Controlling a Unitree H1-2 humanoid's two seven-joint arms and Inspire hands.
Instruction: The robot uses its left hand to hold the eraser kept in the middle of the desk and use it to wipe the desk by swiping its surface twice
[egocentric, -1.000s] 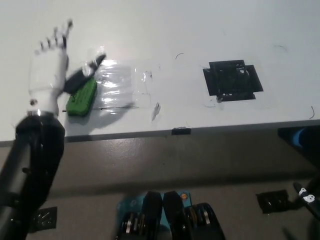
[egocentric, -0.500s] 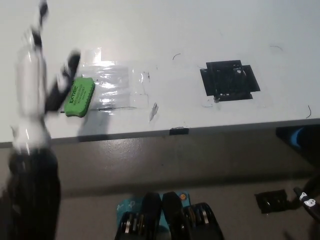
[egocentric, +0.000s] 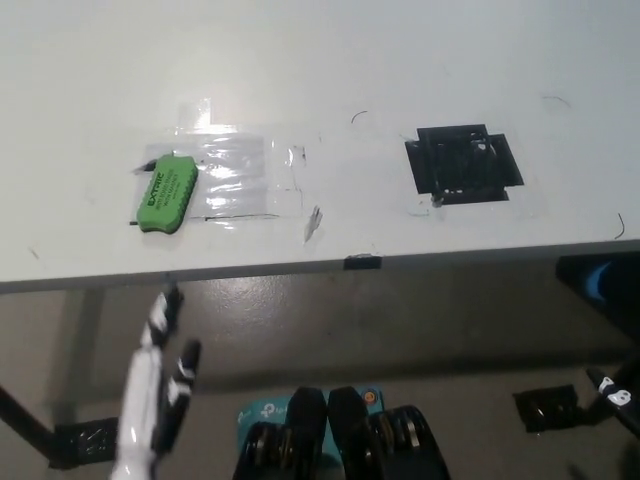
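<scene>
The green eraser (egocentric: 166, 192) lies flat on the white desk (egocentric: 330, 60) at the left, beside a patch of clear tape (egocentric: 240, 175). Nothing touches it. My white left hand (egocentric: 152, 395) hangs below the desk's front edge at the lower left, fingers spread apart and holding nothing. It is well clear of the eraser. The black right hand shows only as a small tip (egocentric: 612, 392) at the far lower right, too little to judge.
A black taped square (egocentric: 463, 162) marks the desk right of centre. Small pen marks dot the surface. The desk's front edge (egocentric: 330, 265) runs across the middle, with grey floor and a blue box (egocentric: 262, 410) below it.
My left hand has moved away from the eraser and dropped from the desk's left side to below the front edge. The eraser now lies alone on the desk.
</scene>
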